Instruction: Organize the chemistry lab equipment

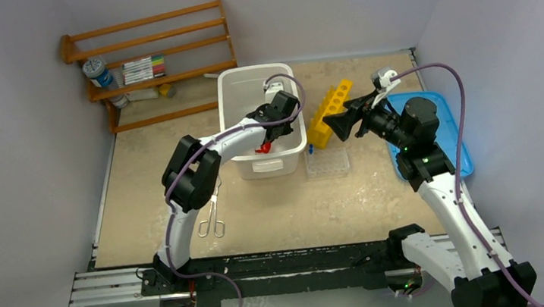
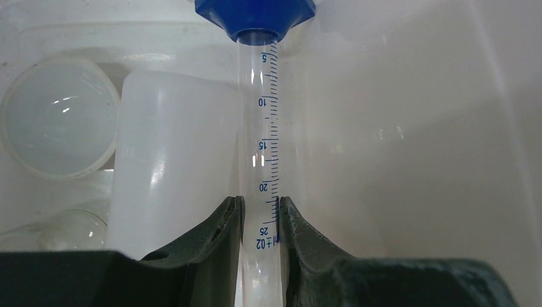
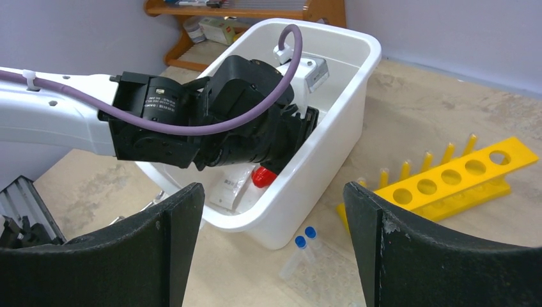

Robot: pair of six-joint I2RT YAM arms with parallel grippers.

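Note:
My left gripper (image 2: 261,204) is shut on the thin blue-ended tube (image 2: 262,128), a clear graduated cylinder whose blue end (image 2: 255,16) points away, inside the white bin (image 1: 235,89). Behind the tube lie a translucent bottle (image 2: 172,153), a round clear dish (image 2: 57,118) and a small glass jar (image 2: 70,230). The bottle's red cap (image 3: 263,176) shows under the left wrist. My right gripper (image 3: 271,188) hangs open and empty above the table, right of the bin. Metal tongs (image 1: 213,214) lie on the table by the left arm.
Two blue-capped tubes (image 3: 303,246) rest on a clear well plate (image 1: 329,163) beside the bin's front right corner. A yellow tube rack (image 1: 329,109) lies right of the bin, and a blue tray (image 1: 454,134) under the right arm. A wooden shelf (image 1: 160,58) holds markers (image 1: 142,68).

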